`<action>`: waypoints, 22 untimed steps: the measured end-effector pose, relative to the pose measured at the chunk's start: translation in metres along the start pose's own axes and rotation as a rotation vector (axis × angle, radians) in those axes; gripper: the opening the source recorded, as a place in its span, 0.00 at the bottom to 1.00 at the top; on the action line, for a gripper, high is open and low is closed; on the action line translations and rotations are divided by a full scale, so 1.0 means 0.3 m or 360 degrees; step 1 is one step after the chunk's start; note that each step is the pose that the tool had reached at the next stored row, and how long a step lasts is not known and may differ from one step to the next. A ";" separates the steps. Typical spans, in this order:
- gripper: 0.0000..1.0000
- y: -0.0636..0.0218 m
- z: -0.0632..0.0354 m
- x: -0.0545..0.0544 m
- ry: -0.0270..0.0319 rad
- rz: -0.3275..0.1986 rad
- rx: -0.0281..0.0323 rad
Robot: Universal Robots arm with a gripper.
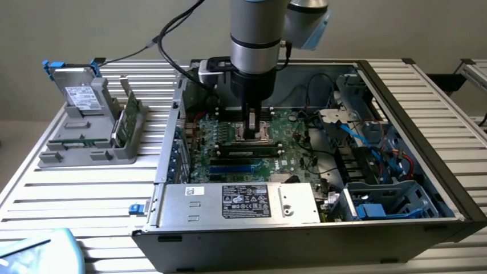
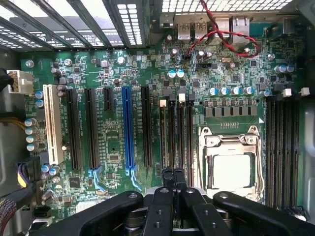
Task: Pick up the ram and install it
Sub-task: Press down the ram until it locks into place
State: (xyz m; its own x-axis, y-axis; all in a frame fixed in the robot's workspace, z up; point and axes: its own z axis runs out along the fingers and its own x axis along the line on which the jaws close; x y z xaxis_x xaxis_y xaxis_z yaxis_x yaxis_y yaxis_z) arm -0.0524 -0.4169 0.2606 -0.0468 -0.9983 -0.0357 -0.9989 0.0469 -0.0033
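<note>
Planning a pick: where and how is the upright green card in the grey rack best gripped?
Probably by its free top edge, from straight above, gripper closing across the flat faces: the green card stands on edge in the grey rack, which hides its lower part.

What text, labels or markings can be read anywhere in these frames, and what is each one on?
None can be read as words.
Black label on the silver power supply: print too small.
White sticker on the same unit: too small.
White label on the drive standing in the grey holder: blurred.
Motherboard in the wrist view: silkscreen marks too fine to read.
</note>
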 end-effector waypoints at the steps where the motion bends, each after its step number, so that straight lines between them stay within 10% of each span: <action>1: 0.11 -0.002 -0.004 0.000 -0.00001 0.0000 0.00001; 22: 0.11 -0.010 -0.011 -0.001 0.00000 0.0021 0.00007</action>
State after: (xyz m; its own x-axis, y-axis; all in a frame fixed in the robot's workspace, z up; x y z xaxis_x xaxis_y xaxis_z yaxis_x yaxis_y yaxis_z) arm -0.0493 -0.4169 0.2638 -0.0601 -0.9976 -0.0357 -0.9982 0.0602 -0.0033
